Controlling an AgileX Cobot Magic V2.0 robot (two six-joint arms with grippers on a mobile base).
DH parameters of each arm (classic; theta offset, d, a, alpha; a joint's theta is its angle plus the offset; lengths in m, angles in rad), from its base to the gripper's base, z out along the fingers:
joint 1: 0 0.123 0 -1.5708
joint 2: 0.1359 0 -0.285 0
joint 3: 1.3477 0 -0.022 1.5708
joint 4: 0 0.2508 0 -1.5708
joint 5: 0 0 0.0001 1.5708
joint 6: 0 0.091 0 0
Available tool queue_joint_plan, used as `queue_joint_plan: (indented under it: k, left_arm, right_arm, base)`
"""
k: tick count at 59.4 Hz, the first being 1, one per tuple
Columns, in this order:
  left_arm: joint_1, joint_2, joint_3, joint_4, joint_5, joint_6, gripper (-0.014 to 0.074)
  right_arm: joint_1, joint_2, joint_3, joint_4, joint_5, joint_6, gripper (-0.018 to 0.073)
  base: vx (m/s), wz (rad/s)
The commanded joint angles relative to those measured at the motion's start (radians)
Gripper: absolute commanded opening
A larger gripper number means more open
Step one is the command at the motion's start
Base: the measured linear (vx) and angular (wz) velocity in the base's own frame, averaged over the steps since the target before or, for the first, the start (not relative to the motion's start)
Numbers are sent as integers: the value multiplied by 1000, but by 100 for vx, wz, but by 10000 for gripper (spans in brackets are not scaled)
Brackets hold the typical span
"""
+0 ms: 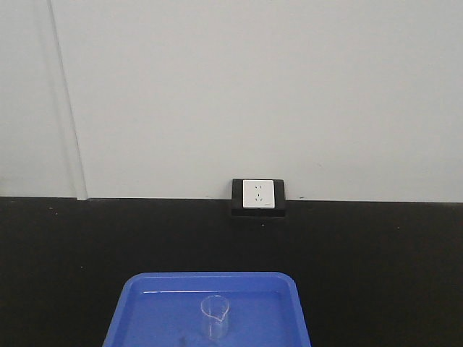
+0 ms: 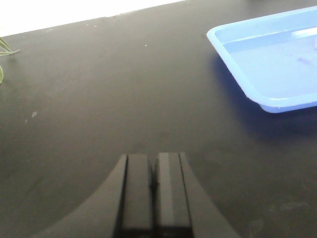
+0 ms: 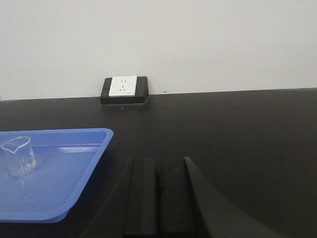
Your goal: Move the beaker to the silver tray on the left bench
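The beaker [image 1: 215, 316] stands upright inside the blue tray [image 1: 210, 276], about midway between its left and right rims. The tray rests on the black counter [image 1: 376, 275], in line with a white socket [image 1: 259, 194] at the counter's back edge. The left gripper [image 2: 154, 168] and the right gripper [image 3: 158, 171] each have their fingers pressed together on nothing, one over bare counter off each side rim of the tray.

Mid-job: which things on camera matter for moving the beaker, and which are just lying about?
For the job: beaker, upright; silver tray, not in view.
Lying about: blue tray holding the beaker, wall socket, green leaves.
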Motion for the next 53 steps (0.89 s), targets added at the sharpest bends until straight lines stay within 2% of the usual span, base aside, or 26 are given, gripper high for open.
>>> queue_joint_plan:
  k: [1,48,53]
  left_arm:
    - [-4,-8,20,-3,-83,-2,1]
    - [-4,-8,20,-3,-83,-2,1]
    - [-4,-8,20,-3,-83,-2,1]
  right_arm:
    - [-3,-13,5,-12,-78,-1,-11]
    - [-3,-13,5,-12,-79,-1,-11]
    - [-3,-13,4,-10,-174,-1,-11]
  base:
    - [0,0]
    - [0,0]
    - [0,0]
